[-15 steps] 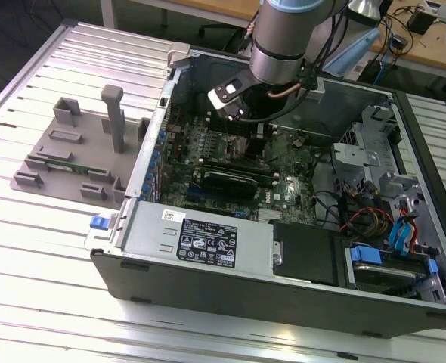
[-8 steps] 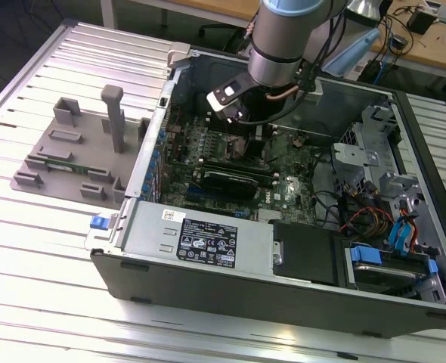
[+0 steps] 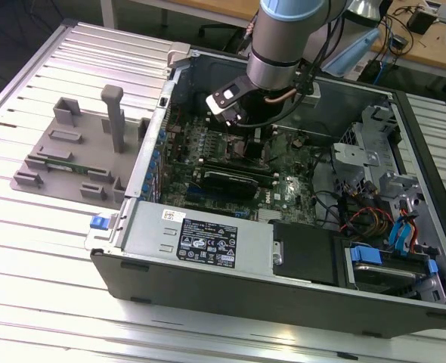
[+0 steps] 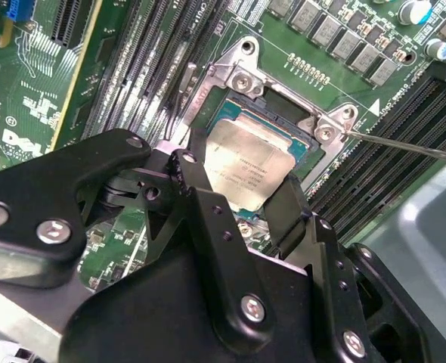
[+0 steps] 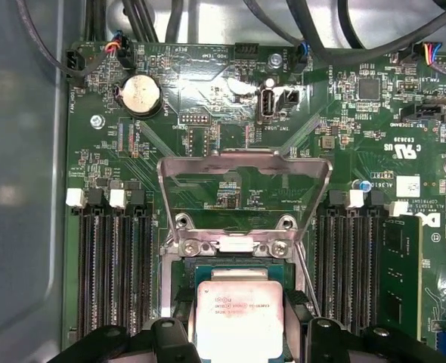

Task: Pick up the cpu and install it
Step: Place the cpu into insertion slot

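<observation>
The jaws clasp the cpu (image 5: 240,321) by two opposite edges over the open socket (image 5: 230,272); black fingers (image 4: 200,197) hide its near corner; whether it is seated is unclear.

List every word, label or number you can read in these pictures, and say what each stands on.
No text can be quoted with certainty. Print stands in these places:
On the silvery square metal-topped cpu: several lines of dark print, too small to read.
On the green motherboard: white lettering, too small to read.
On the black rectangular label on the grey metal box: white print, too small to read.
</observation>
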You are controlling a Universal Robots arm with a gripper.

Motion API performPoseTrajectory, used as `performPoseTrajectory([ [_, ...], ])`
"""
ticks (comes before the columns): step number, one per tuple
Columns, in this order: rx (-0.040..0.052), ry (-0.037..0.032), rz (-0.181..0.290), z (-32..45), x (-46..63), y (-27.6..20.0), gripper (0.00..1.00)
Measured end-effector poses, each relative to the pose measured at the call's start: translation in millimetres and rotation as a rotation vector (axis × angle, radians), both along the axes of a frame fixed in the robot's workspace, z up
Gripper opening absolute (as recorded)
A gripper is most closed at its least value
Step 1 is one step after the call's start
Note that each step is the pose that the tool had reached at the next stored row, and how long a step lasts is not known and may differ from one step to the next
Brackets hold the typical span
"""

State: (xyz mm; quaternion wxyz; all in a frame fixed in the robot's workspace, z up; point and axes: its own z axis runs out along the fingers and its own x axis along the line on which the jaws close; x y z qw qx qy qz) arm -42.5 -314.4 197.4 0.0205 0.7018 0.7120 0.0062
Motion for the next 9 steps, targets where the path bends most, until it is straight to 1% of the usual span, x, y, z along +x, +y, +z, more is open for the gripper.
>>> performPoseTrajectory([
  [3, 0.0009, -0.0001, -0.001, -0.4, 0.0, 0.4, 0.55],
  [6, 0.0024, -0.0002, -0.003, -1.1, 0.0, 2.4, 0.55],
  [9, 0.0016, 0.0002, -0.003, -2.2, 0.0, 3.7, 0.55],
])
